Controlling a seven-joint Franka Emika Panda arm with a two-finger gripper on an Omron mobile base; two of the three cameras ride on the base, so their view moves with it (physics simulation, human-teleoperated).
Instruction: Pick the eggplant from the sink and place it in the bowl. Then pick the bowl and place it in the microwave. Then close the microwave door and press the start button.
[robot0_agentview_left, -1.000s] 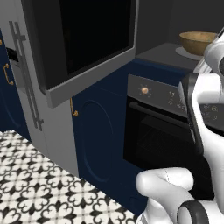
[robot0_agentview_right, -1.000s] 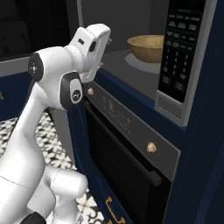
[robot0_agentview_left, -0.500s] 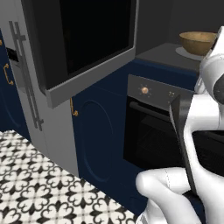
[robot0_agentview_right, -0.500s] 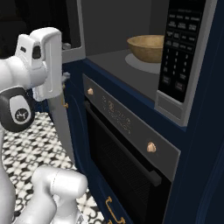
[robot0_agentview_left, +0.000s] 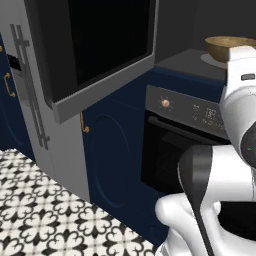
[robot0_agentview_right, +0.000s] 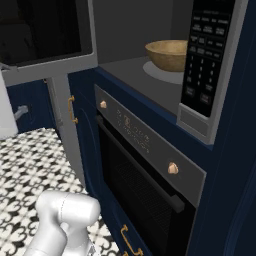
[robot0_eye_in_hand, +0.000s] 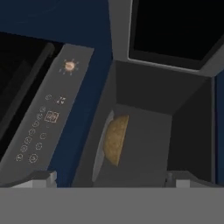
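The wooden bowl (robot0_agentview_right: 172, 54) stands on a round plate inside the microwave (robot0_agentview_right: 130, 70) cavity, also seen as the bowl (robot0_agentview_left: 230, 47) and, rolled sideways in the hand view, as the bowl (robot0_eye_in_hand: 116, 140). The microwave door (robot0_agentview_left: 100, 50) hangs wide open to the left of the cavity. My gripper (robot0_eye_in_hand: 113, 180) is pulled back from the opening and faces it, open, with nothing between its fingertips (robot0_eye_in_hand: 39, 177). The eggplant is hidden and the sink is out of view.
The microwave's button panel (robot0_agentview_right: 207, 55) sits right of the cavity. Below it is the black oven (robot0_agentview_right: 145, 185) with its knob panel (robot0_agentview_left: 195, 107). Navy cabinets (robot0_agentview_left: 107, 160) and a grey fridge (robot0_agentview_left: 60, 150) stand left. Patterned floor tiles (robot0_agentview_left: 45, 220) lie in front.
My arm has drawn back from the microwave opening and swung away to the left of the right base view. The bowl stays in the cavity and the door stays open.
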